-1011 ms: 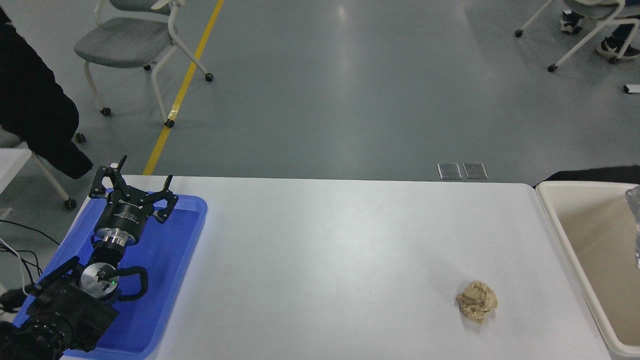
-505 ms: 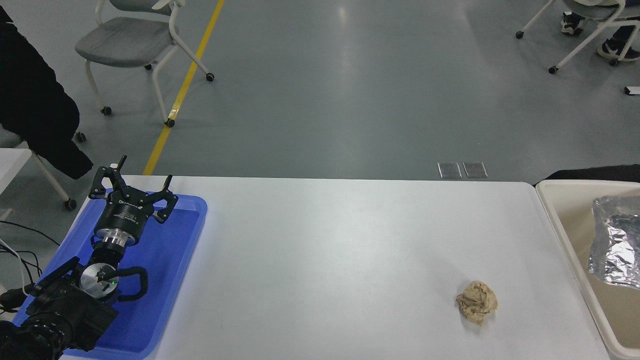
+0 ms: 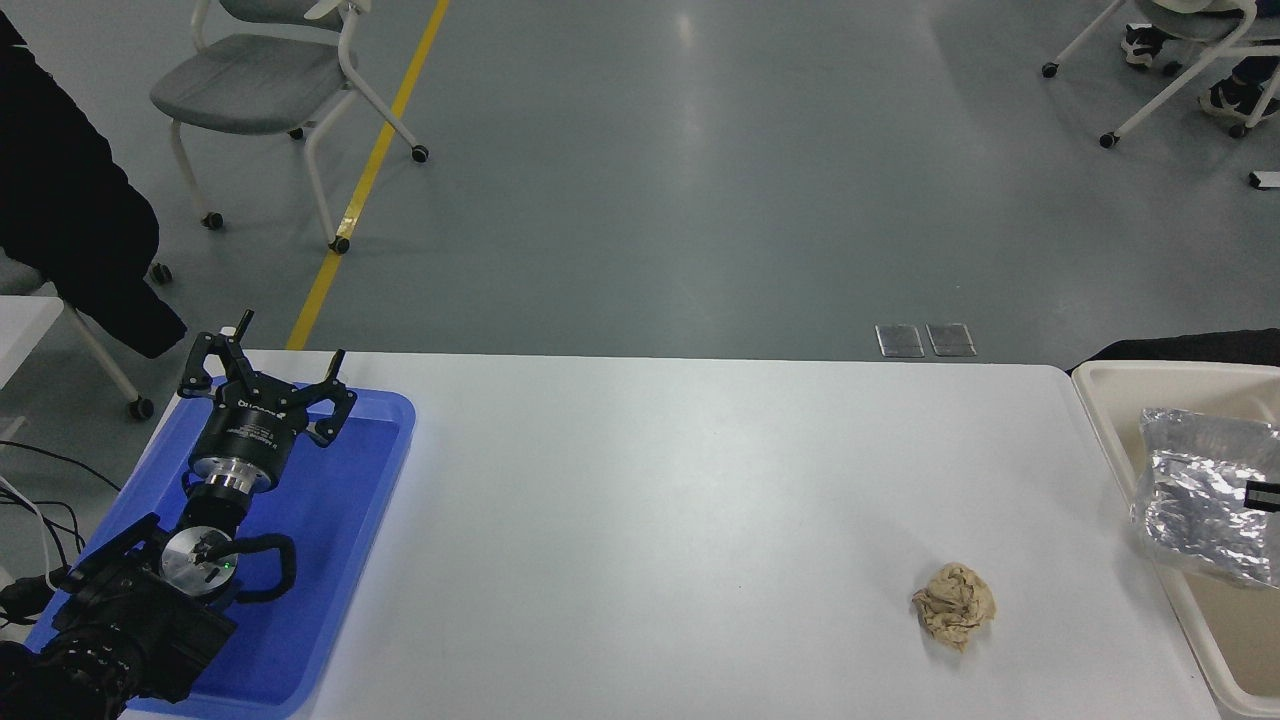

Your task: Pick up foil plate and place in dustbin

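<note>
since a moment ago the foil plate (image 3: 1205, 495) has slid leftward and shows more of itself, now reaching out over the dustbin's near wall where before it sat further toward the right edge; nothing else on the table has shifted.

over at the far left a dark coat (image 3: 70, 190) hangs at the picture's edge, with a grey chair (image 3: 265, 85) on the floor beyond the table. the left gripper (image 3: 262, 375) is parked above the blue tray (image 3: 330, 560), its black fingers spread apart with nothing between them. the white table (image 3: 650, 520) stretches out bare across its middle. toward the right, a crumpled tan paper ball (image 3: 954, 603) sits on the tabletop, near the bin but not touching it. at the right edge stands the beige dustbin (image 3: 1105, 405), and the crinkled silver plate hangs tilted over its opening, its left edge overlapping the rim. a small dark piece (image 3: 1263, 496) pokes in at the right border against the foil; whether that is the right gripper, and how its fingers stand, i cannot tell.
</note>
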{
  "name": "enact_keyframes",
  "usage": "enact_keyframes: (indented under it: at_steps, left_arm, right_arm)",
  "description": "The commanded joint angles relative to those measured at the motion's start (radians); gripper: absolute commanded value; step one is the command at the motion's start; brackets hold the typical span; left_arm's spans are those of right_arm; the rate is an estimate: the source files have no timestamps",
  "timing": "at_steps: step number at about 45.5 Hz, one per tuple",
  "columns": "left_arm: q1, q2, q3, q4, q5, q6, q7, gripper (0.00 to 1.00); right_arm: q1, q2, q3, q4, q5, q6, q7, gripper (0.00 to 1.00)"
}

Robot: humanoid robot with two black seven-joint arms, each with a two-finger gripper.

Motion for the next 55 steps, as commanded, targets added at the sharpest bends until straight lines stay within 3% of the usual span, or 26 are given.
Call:
enact_keyframes:
  at_steps: [1,15,22,28,37,44,55]
  left_arm:
    - [0.0,0.0,0.0,0.0,0.0,0.0,0.0,1.0]
    - [-0.002,-0.002,0.0,0.0,0.0,0.0,0.001,1.0]
    - [-0.002,-0.002,0.0,0.0,0.0,0.0,0.001,1.0]
    - [-0.002,-0.002,0.0,0.0,0.0,0.0,0.001,1.0]
    - [-0.002,-0.002,0.0,-0.003,0.0,0.0,0.001,1.0]
    - [-0.002,-0.002,0.0,0.0,0.0,0.0,0.001,1.0]
    - [0.0,0.0,0.0,0.0,0.0,0.0,0.001,1.0]
  right_arm:
    - [0.029,0.001,-0.006,-0.003,0.007,0.004,0.001,1.0]
    - [0.293,-0.014,-0.093,0.133,-0.008,0.138,0.001,1.0]
    - [0.589,-0.145,-0.294,0.53,-0.02,0.201,-0.001,1.0]
    - [0.873,-0.157,-0.467,0.867,-0.065,0.264,-0.002,1.0]
    - [1.077,0.01,-0.561,1.144,-0.014,0.28,-0.005,1.0]
    - [1.195,0.122,-0.584,1.182,0.148,0.361,-0.004,1.0]
    - [1.247,0.28,-0.571,1.202,0.263,0.434,-0.007,1.0]
